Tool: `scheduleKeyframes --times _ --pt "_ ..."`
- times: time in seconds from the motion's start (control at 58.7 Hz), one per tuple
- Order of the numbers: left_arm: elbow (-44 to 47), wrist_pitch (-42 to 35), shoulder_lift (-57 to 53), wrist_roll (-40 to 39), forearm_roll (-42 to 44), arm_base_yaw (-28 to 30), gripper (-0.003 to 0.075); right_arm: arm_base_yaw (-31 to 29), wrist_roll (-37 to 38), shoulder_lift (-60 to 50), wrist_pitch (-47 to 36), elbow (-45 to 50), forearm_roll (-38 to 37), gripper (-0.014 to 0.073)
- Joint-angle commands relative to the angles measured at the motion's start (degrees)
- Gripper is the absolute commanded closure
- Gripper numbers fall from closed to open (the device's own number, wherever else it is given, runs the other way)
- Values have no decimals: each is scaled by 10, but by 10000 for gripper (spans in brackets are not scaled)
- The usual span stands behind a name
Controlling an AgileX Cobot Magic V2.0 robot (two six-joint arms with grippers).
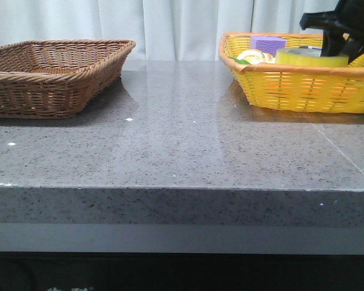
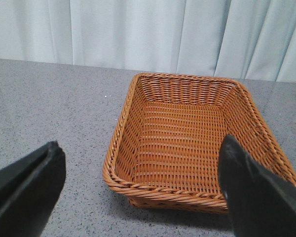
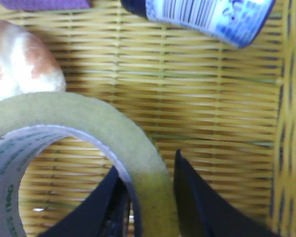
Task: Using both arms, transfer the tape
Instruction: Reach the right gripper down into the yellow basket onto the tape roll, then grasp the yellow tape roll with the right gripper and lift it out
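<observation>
The tape [image 1: 312, 58], a wide yellowish roll, lies in the yellow basket [image 1: 303, 91] at the back right. In the right wrist view the tape [image 3: 89, 113] shows its white core with green print. My right gripper [image 3: 145, 163] straddles the roll's wall, one finger inside the core and one outside, both closed against it. In the front view my right gripper [image 1: 346, 36] reaches down into the basket behind the roll. My left gripper [image 2: 140, 143] is wide open and empty, above the table beside the brown basket [image 2: 163, 190]. It is out of the front view.
The empty brown wicker basket [image 1: 48, 91] stands at the back left. The yellow basket [image 3: 212, 98] also holds a dark bottle with a white-blue label [image 3: 207, 15], a purple block [image 1: 267, 42] and a pale round bun-like item [image 3: 15, 59]. Grey stone tabletop [image 1: 182, 145]; curtain behind.
</observation>
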Motion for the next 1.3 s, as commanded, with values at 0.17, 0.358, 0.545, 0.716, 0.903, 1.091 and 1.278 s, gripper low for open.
scheduleKeyframes --times 0.17,0.358,0.545,0.716,0.903,1.091,1.278 --pt "-21 -44 3 -2 1 0 102 5 -9 -119 -31 -21 10 489" --pt "-21 -44 3 -2 1 0 102 43 -37 -170 -19 -19 27 489" --pt "-21 -44 3 -2 1 0 102 131 -61 -218 -53 33 46 489" --pt "-21 -44 3 -2 1 0 102 227 -61 -258 -115 134 50 489" --pt "-21 -44 3 -2 1 0 102 316 -61 -257 -150 211 50 489" --pt "-21 -44 3 -2 1 0 102 341 -61 -236 -157 252 50 489" --pt "-21 -44 3 -2 1 0 102 341 -61 -203 -167 262 50 487"
